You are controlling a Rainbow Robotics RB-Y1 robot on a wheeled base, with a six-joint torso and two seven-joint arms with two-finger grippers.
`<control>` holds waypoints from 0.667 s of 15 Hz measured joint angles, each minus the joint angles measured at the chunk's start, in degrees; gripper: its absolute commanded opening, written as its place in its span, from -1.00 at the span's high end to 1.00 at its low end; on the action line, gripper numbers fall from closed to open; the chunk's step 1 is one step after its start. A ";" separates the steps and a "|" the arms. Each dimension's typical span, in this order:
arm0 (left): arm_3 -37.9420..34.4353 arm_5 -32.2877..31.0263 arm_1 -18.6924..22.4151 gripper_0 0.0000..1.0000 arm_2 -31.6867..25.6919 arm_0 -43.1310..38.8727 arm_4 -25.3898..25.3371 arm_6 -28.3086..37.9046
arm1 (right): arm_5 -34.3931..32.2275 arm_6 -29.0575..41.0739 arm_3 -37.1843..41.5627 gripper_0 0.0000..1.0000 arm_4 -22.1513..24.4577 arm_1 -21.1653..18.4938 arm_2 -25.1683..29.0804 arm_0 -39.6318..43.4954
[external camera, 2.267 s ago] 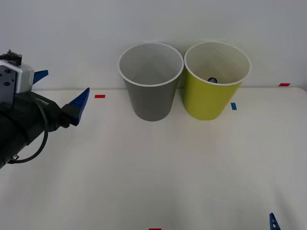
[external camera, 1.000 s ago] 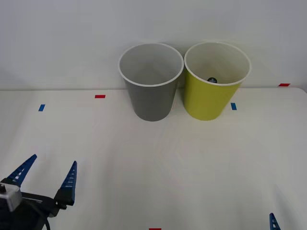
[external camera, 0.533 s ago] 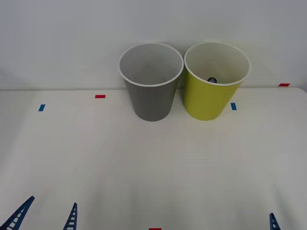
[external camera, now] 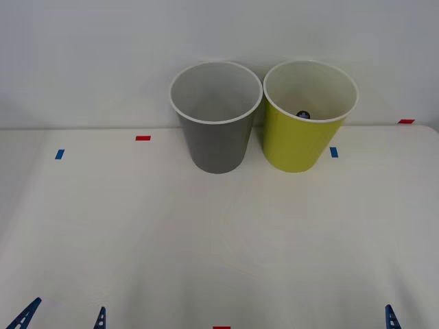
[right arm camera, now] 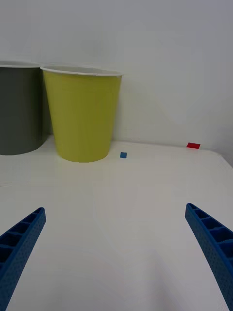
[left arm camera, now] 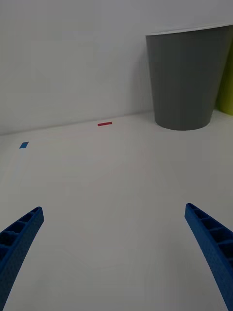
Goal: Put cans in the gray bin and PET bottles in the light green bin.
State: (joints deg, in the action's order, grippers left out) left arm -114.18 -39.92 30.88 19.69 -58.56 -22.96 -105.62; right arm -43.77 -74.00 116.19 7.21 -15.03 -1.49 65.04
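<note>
Gray bin (external camera: 218, 140): smooth matt wall, plastic by look, white rim. Light green bin (external camera: 300, 140): same smooth finish, faint sheen. Table (external camera: 219, 240): white, matt, even. Left gripper (left arm camera: 116, 252) and right gripper (right arm camera: 116, 252) fingers (right arm camera: 213, 243): blue, ribbed, dull plastic.

Looking like a lab test setup: bare white table (external camera: 219, 233) sitting against a plain white wall (external camera: 103, 55), small red tape marks (external camera: 143, 138) and blue tape marks (external camera: 60, 154) marking positions.
</note>
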 measured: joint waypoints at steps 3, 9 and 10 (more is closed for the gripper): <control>0.00 0.00 -0.03 -1.00 0.00 -0.06 0.03 -0.10 | 0.00 0.00 0.00 -1.00 0.00 0.00 0.00 0.00; 0.00 0.00 -0.03 -1.00 0.00 -0.06 0.03 -0.11 | 0.00 0.00 0.00 -1.00 0.00 0.00 0.00 0.00; 0.00 0.00 -0.03 -1.00 0.00 -0.06 0.03 -0.11 | 0.00 0.00 0.00 -1.00 0.00 0.00 0.00 0.00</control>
State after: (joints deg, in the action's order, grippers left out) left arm -114.17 -39.92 30.85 19.69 -58.62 -22.94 -105.73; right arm -43.77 -74.01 116.19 7.21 -15.03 -1.49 65.04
